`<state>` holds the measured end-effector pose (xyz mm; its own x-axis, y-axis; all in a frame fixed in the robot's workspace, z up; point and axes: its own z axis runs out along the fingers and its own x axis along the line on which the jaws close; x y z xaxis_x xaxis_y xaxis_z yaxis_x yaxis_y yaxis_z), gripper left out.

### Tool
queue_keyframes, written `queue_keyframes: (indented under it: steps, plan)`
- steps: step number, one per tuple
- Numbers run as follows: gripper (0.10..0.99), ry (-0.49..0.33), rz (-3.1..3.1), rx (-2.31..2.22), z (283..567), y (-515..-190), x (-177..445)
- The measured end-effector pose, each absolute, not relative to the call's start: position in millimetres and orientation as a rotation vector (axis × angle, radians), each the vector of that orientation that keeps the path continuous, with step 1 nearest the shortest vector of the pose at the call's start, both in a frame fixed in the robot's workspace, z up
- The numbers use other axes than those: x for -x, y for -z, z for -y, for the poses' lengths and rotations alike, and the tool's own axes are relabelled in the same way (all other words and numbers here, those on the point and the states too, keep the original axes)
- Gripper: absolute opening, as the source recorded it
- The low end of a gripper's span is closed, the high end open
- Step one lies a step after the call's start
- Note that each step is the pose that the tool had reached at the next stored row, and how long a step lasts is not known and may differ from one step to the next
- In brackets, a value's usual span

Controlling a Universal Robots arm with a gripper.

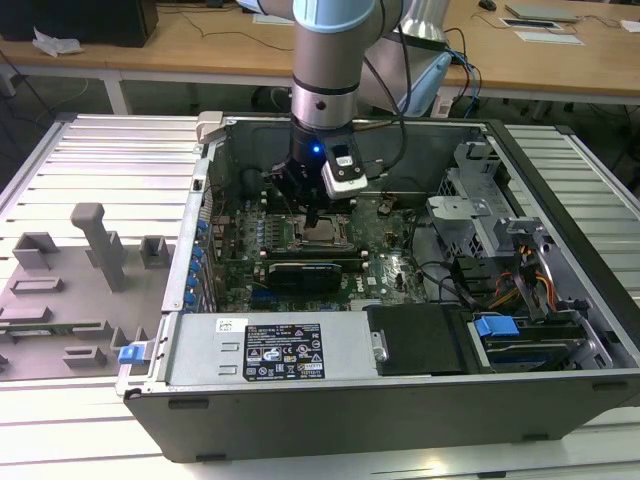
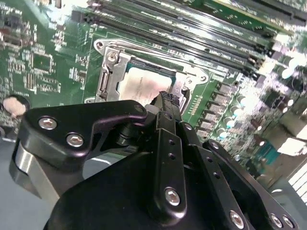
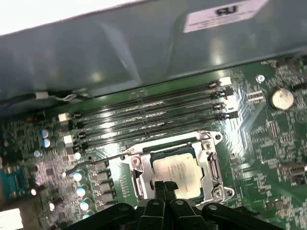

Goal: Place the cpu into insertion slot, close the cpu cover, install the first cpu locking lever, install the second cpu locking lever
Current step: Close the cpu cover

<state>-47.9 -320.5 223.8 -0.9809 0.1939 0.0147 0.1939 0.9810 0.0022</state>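
Lever work looks to be the step in hand: the cpu [image 3: 175, 165] lies flat in the slot [image 3: 147, 170], metal top up, and the cover [image 3: 209, 154] is down around it, its frame showing on all sides of the chip in both wrist views. The pincer [image 3: 164, 184] hangs low inside the case [image 1: 400, 420], its two fingers pressed together with nothing between them. The tips are just over the chip's edge on the side toward the capacitors; whether they touch the metal I cannot tell. A thin wire lever [image 3: 98, 162] runs out from the cover's corner, its long axis roughly parallel to the memory slots, its free end pointing away from the slot toward a row of capacitors [image 3: 80, 191]. Whether it is hooked down I cannot tell. By my reading, seating such a lever calls for a narrow, closed tip pressing the wire near its free end, down and sideways under its catch, without scraping the board [image 3: 254, 143]. The cpu, being square, has no long axis; its edges sit parallel to the frame.
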Motion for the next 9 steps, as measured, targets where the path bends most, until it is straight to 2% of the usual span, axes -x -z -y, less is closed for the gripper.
queue_keyframes:
  steps: [9]
  plan:
    - [0.106,0.015,3.154,0.047,320.7,-222.7,49.6]
